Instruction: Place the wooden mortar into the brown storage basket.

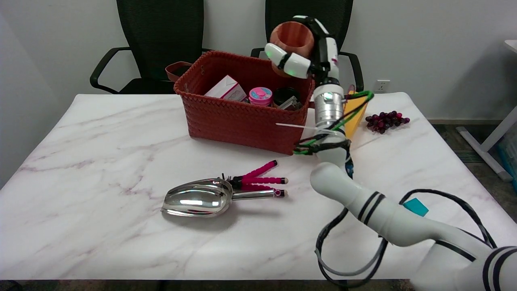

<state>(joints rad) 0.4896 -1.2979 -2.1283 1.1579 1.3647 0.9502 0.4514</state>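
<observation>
Right hand [309,52] grips wooden mortar [291,39], fingers wrapped around its body, held aloft over brown storage basket [242,117]'s far-right corner. Risk: release here may strike the rim or the pink-lidded jar [260,96] inside.

White arm [387,218] — black bands (green cables)

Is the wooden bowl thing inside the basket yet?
Not yet. The right hand holds the wooden mortar in the air above the brown storage basket's right end.
</observation>
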